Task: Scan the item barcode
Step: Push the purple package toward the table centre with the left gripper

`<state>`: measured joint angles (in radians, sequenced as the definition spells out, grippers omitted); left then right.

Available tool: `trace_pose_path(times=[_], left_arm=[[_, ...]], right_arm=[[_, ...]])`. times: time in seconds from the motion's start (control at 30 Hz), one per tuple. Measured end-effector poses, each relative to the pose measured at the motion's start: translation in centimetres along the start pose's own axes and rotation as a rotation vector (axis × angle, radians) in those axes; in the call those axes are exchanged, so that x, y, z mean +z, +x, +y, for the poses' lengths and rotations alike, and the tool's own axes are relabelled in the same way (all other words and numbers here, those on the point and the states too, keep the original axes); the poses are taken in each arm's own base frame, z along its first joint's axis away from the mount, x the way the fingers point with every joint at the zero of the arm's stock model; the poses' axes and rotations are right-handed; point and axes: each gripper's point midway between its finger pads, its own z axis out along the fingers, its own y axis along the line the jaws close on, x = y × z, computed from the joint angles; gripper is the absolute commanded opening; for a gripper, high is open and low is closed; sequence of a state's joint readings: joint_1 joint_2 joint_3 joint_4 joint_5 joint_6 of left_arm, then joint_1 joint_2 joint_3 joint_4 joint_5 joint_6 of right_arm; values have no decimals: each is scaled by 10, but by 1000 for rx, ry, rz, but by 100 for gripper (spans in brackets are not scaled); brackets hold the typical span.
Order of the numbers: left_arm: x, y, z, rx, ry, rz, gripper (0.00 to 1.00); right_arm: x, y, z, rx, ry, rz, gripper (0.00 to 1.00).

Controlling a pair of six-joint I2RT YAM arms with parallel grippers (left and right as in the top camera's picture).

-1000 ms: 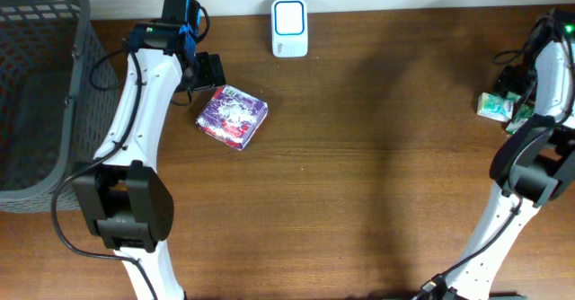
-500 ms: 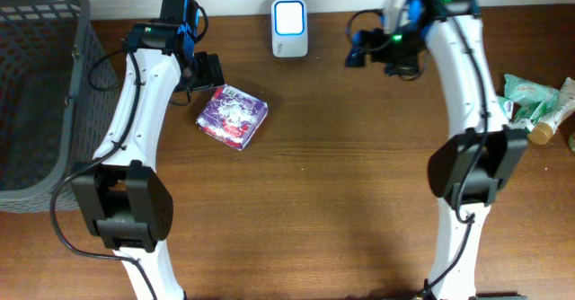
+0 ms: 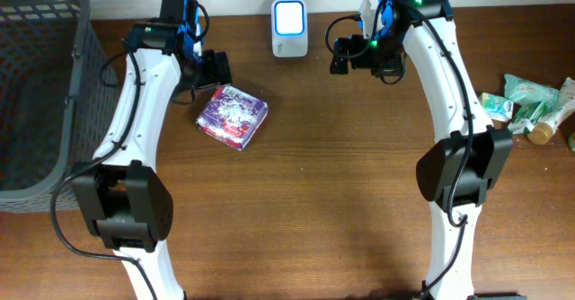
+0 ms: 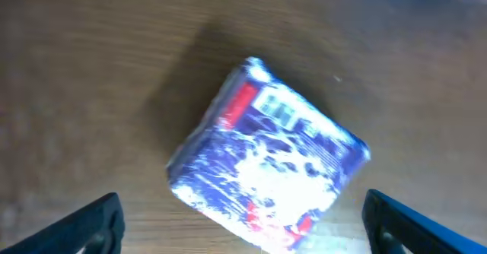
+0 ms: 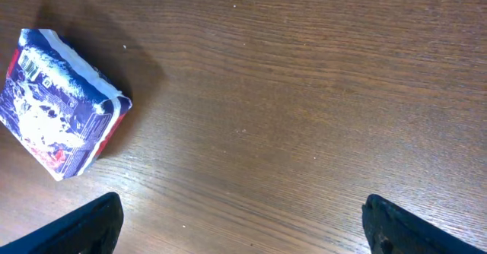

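The item, a blue-and-purple wrapped packet (image 3: 233,117), lies flat on the wooden table. My left gripper (image 3: 214,69) hovers open just behind its back left corner. In the left wrist view the packet (image 4: 270,159) fills the middle, and the gripper (image 4: 243,231) has one finger on each side of its near end, not touching. The white scanner (image 3: 289,28) stands at the back edge. My right gripper (image 3: 340,56) hangs open just right of the scanner. In the right wrist view that gripper (image 5: 243,227) has only bare wood between its fingers, with the packet (image 5: 61,102) far left.
A dark mesh basket (image 3: 36,93) takes up the table's left end. A small heap of green packets and tubes (image 3: 526,102) lies at the right edge. Both arm bases stand at the near side.
My right arm has swung from the table's right edge to the back centre beside the scanner. My left gripper has shifted slightly right above the packet.
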<state>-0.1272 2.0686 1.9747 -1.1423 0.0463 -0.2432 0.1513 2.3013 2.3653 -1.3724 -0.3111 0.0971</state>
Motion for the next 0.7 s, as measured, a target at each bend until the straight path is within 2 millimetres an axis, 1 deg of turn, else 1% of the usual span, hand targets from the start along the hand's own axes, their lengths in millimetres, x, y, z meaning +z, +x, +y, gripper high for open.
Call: trace_pose_path(times=[0.07,0.1,0.13,0.17,0.23,0.27,0.33,0.4,0.47,0.5,0.57,0.63,0.7], left_arm=[[4,4,-12,105,41,18,99],[9,7,-15,158,47,30,99],[23,12,-18,186,47,63,99],[41,19,-17,207,41,107,99],[66,30,-9,211,24,174,99],[79,33,0,206,-2,202,99],[91,34,15,183,-33,222,99],[93,29,18,160,1,206,99],[91,27,10,171,103,203,99],[89,28,1,190,184,206,99],[85,34,-17,217,271,222,99],[82,44,-36,248,322,248,99],[80,58,-57,288,352,286,99]], right_arm=[[0,0,0,0,0,0,99],[0,0,0,0,0,0,99],[0,0,0,-1,0,0,99],[0,0,0,0,0,0,99],[0,0,0,-1,0,-1,99],[0,0,0,-1,0,-1,99],[0,0,0,0,0,0,98],[0,0,0,-1,0,0,99],[0,0,0,0,0,0,99],[0,0,0,0,0,0,99],[0,0,0,0,0,0,99],[0,0,0,-1,0,0,99],[0,0,0,-1,0,-1,99]])
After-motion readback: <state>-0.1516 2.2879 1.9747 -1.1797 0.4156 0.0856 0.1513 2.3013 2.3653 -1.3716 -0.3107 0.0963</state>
